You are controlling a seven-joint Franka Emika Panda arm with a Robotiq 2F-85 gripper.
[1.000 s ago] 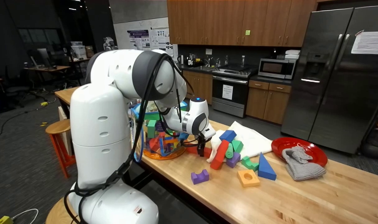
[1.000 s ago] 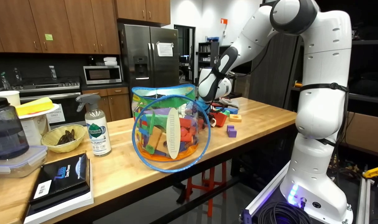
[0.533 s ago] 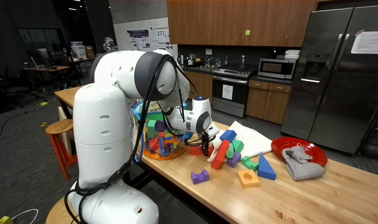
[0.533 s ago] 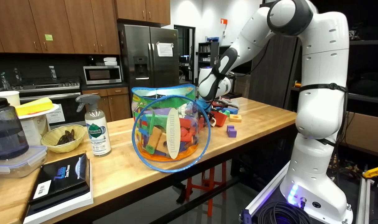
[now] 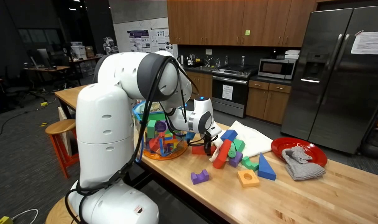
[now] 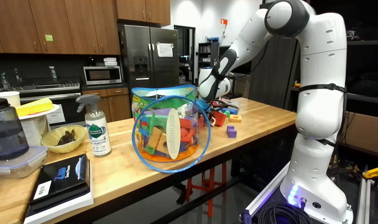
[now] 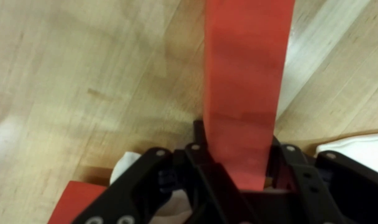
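Grip in hand: the step looks to me like taking hold, with the long red block [image 7: 248, 71] caught in the gripper [image 7: 237, 137]
Gripper: closed on that block, pinching it from both sides, nearer its right end than its left
Red block's place: in an exterior view, just right of the clear toy bag [image 5: 156, 116]; whether it rests on the table [image 5: 316, 199] or hangs barely over it, I can't tell from here
Lift from here: I'd say the next move calls for a firm squeeze and a slow, straight rise, since so off-centre a hold could let the left end dip
Crowding on the right: the slanted red block [image 5: 222, 154] is just beside the gripper, a blue block [image 5: 229, 135] near its far end, so a swing that way might knock them
Far side: a white cloth [image 5: 254, 143] spreads beyond those blocks and could snag
White arm's pose: the arm [image 5: 105, 124] climbs from the near left, bends high, then slopes down toward the far right, wrist low, gripper pointing down
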